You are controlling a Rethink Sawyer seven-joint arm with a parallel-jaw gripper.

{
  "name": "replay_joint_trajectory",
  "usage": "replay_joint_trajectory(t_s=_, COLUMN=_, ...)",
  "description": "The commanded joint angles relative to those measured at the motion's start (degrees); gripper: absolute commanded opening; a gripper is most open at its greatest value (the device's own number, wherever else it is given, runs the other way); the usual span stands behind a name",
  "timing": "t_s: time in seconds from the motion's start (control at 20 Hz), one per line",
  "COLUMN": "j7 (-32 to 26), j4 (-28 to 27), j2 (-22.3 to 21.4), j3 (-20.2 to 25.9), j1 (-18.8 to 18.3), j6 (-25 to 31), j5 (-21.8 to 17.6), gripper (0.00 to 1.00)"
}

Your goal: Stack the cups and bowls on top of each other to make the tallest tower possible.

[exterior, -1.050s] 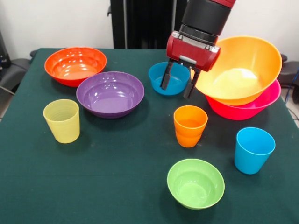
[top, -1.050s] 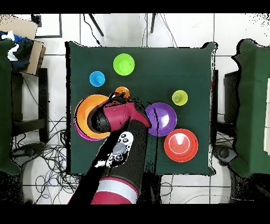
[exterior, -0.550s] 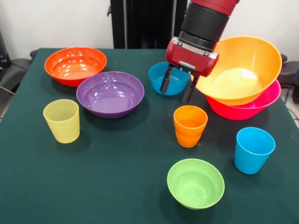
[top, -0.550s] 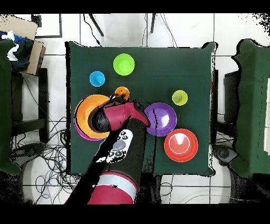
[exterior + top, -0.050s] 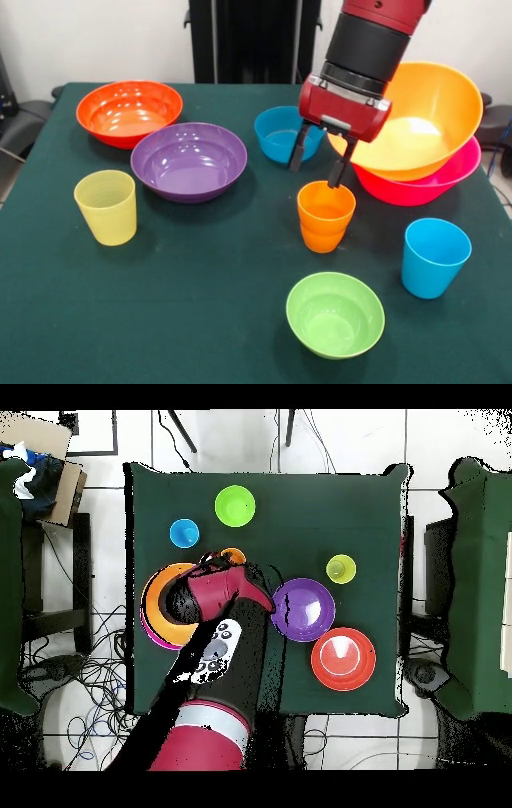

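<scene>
Gripper (image 5: 320, 166) hangs right of centre in the front view with its two black fingers spread wide and empty, one tip just over the far rim of the orange cup (image 5: 326, 216), the other over the blue bowl (image 5: 282, 134) behind. To the right the tower (image 5: 416, 152) so far is only the big orange bowl (image 5: 412, 116) tilted inside the pink bowl (image 5: 432, 186). My guess is that the cup is the target, and the risk is plain: if one finger comes down on the rim instead of straddling the wall, it may tip or shove the light cup. The red wrist also sits close to the tilted orange bowl, so a careless swing could knock it askew. Other pieces stand apart: the purple bowl (image 5: 189, 161) and red-orange bowl (image 5: 129, 112) at upper left, the yellow cup (image 5: 106, 206) at left, the green bowl (image 5: 335, 314) at bottom, the blue cup (image 5: 435, 257) at lower right. In the overhead view the arm (image 5: 215, 644) covers the gripper and most of the tower (image 5: 160, 599) at centre left; the green bowl (image 5: 235, 506) and blue cup (image 5: 184, 533) sit above, and nothing blocks the short path between cup and tower.
</scene>
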Motion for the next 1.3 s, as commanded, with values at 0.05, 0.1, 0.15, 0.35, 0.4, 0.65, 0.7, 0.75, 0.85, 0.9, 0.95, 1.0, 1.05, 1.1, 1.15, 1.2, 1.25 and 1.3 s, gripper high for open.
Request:
replay_joint_trajectory(t_s=0.05, j7=1.91, j4=-6.54, j2=3.17, j3=3.25, j1=1.12, j6=9.31, j5=1.61, gripper=1.00)
replay_joint_trajectory(t_s=0.1, j7=2.00, j4=-6.58, j2=3.31, j3=3.23, j1=1.11, j6=9.17, j5=1.52, gripper=1.00)
replay_joint_trajectory(t_s=0.15, j7=2.09, j4=-6.62, j2=3.44, j3=3.20, j1=1.10, j6=9.03, j5=1.43, gripper=1.00)
replay_joint_trajectory(t_s=0.35, j7=1.90, j4=-5.81, j2=3.31, j3=2.93, j1=1.00, j6=8.01, j5=0.88, gripper=1.00)
replay_joint_trajectory(t_s=0.4, j7=1.95, j4=-5.79, j2=3.40, j3=2.79, j1=1.03, j6=7.76, j5=0.78, gripper=1.00)
replay_joint_trajectory(t_s=0.65, j7=3.60, j4=-6.25, j2=5.37, j3=1.70, j1=1.57, j6=5.27, j5=0.55, gripper=1.00)
replay_joint_trajectory(t_s=0.7, j7=3.59, j4=-6.17, j2=5.53, j3=1.67, j1=1.52, j6=4.86, j5=0.49, gripper=1.00)
replay_joint_trajectory(t_s=0.75, j7=3.58, j4=-6.09, j2=5.69, j3=1.65, j1=1.46, j6=4.46, j5=0.43, gripper=1.00)
replay_joint_trajectory(t_s=0.85, j7=3.72, j4=-5.96, j2=6.08, j3=1.36, j1=1.46, j6=3.56, j5=0.33, gripper=1.00)
replay_joint_trajectory(t_s=0.9, j7=3.74, j4=-5.84, j2=6.27, j3=1.38, j1=1.36, j6=3.06, j5=0.31, gripper=1.00)
replay_joint_trajectory(t_s=0.95, j7=3.76, j4=-5.72, j2=6.46, j3=1.40, j1=1.27, j6=2.56, j5=0.29, gripper=1.00)
replay_joint_trajectory(t_s=1.0, j7=3.80, j4=-5.62, j2=6.69, j3=1.32, j1=1.23, j6=2.06, j5=0.20, gripper=1.00)
replay_joint_trajectory(t_s=1.05, j7=3.75, j4=-5.61, j2=6.87, j3=1.25, j1=1.18, j6=1.64, j5=0.10, gripper=1.00)
replay_joint_trajectory(t_s=1.1, j7=3.76, j4=-5.58, j2=7.02, j3=1.19, j1=1.15, j6=1.28, j5=0.07, gripper=1.00)
replay_joint_trajectory(t_s=1.15, j7=3.84, j4=-5.66, j2=7.24, j3=1.00, j1=1.23, j6=1.02, j5=0.05, gripper=1.00)
replay_joint_trajectory(t_s=1.2, j7=4.02, j4=-5.98, j2=7.66, j3=0.74, j1=1.39, j6=0.76, j5=0.08, gripper=1.00)
replay_joint_trajectory(t_s=1.25, j7=4.20, j4=-6.30, j2=8.08, j3=0.47, j1=1.55, j6=0.50, j5=0.11, gripper=1.00)
replay_joint_trajectory(t_s=1.3, j7=4.45, j4=-6.78, j2=8.76, j3=0.14, j1=1.72, j6=0.04, j5=0.17, gripper=1.00)
